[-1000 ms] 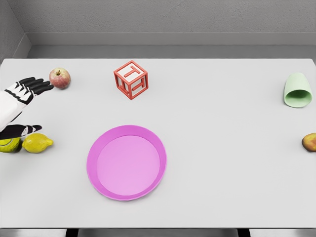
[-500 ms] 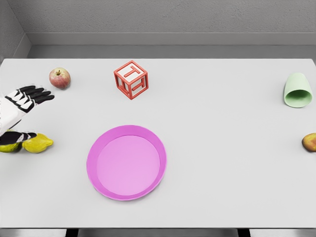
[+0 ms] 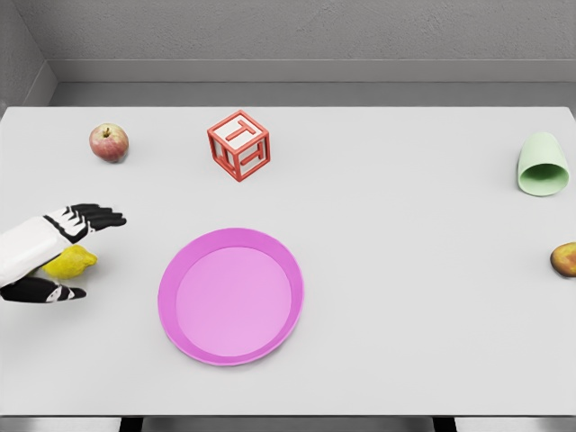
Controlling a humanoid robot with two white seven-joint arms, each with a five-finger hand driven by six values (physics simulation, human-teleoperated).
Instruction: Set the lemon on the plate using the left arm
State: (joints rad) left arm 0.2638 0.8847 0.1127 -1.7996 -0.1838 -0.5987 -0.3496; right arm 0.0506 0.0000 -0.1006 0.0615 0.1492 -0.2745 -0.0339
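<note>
Pink plate [image 3: 230,297], left hand [image 3: 56,252] over lemon [image 3: 72,263]

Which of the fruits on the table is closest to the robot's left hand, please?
The yellow lemon at the left edge: it sits between the left hand's fingers and thumb. The apple lies farther back; the fruit at the right edge is farthest.

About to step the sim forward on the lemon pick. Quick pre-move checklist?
1. Left robot hand over the lemon, fingers above, thumb below: ok.
2. Firm grasp on the lemon: cannot tell, fingers look spread and contact is hidden.
3. Plate bare and right of the lemon: ok.
4. Path from lemon to plate free of objects: ok; apple and letter block sit farther back.
5. Second yellow-green fruit near the lemon: cannot tell, hidden by the hand.
6. Right arm: out of view.
</note>
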